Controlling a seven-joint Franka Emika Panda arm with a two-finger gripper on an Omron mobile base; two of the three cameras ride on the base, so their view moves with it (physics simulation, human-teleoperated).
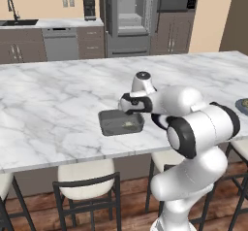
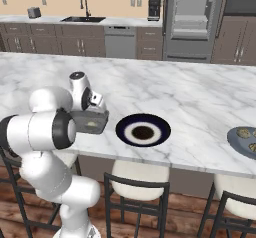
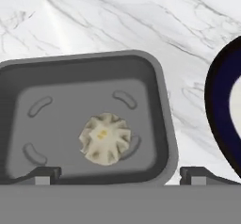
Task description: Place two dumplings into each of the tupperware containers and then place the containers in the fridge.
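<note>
on the marble island counter (image 1: 53, 104), near its front edge, sits the dark grey tupperware container (image 1: 112, 125), and our gripper (image 3: 117, 175) hangs just above its near wall with the fingers (image 3: 44, 173) spread wide and holding nothing. one dumpling (image 3: 106, 139) lies on the tray floor, roughly in the middle and a little toward the near side, wrinkled top up, clear of every wall. we judge that this tray has the first of its two and needs one more.

beside the tray, to its right from the base, is the navy-rimmed plate (image 2: 143, 130), which carries only a dark centre that we cannot read as food. further right, at the counter's end, a grey-blue plate (image 2: 241, 144) holds several tan lumps that look like the remaining dumplings (image 2: 243, 132). we cannot make out the teal container from here.

to do this step well, we think we should lift straight up first, so the open fingers clear the tray wall and do not nudge the tray toward the counter edge. then we would swing across above the navy-rimmed plate rather than skimming it. at the far plate we would choose a lump standing apart from its neighbours, come down vertically and close gently, since these look soft. on return we would release beside the dumpling already in the tray, not on top of it.

the fridge (image 2: 191, 19) stands behind the island with its door open and shelves showing.
</note>
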